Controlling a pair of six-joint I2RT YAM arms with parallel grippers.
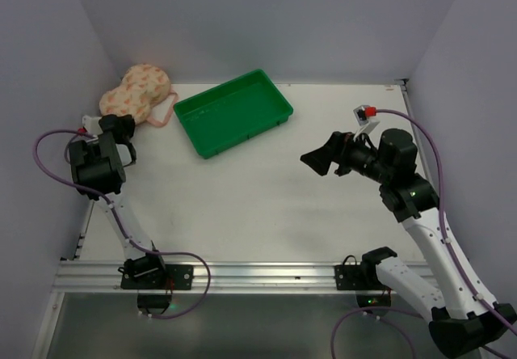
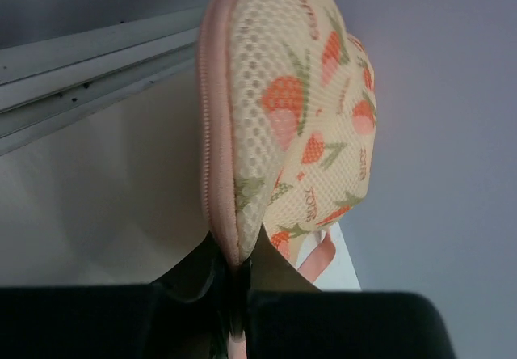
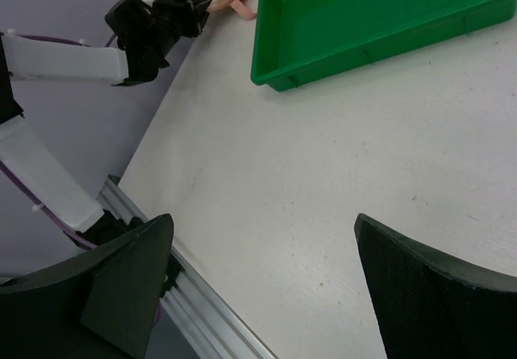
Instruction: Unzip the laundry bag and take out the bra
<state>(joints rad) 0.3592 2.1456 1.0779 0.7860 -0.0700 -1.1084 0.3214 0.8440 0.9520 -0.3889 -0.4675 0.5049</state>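
Laundry bag [image 1: 139,90] in the far-left corner of the table [image 1: 266,205], with the left gripper [image 2: 230,275] clenched on its near end.

The bag lies close against the left wall. Its strawberry-print mesh bulges upward, and the pink zip trim [image 2: 212,133] looks zipped shut along the stretch the left wrist view shows. The left gripper's fingers pinch the trim where it runs down to the bag's near tip, and the pink loop [image 2: 319,260] hangs just beside them. Right of the bag, near it but not touching, the green tray [image 1: 279,110] sits at an angle on the far half of the table. Well apart on the right, the right gripper [image 1: 319,161] hangs above bare tabletop, jaws spread wide and grasping nothing, pointing left toward the tray.
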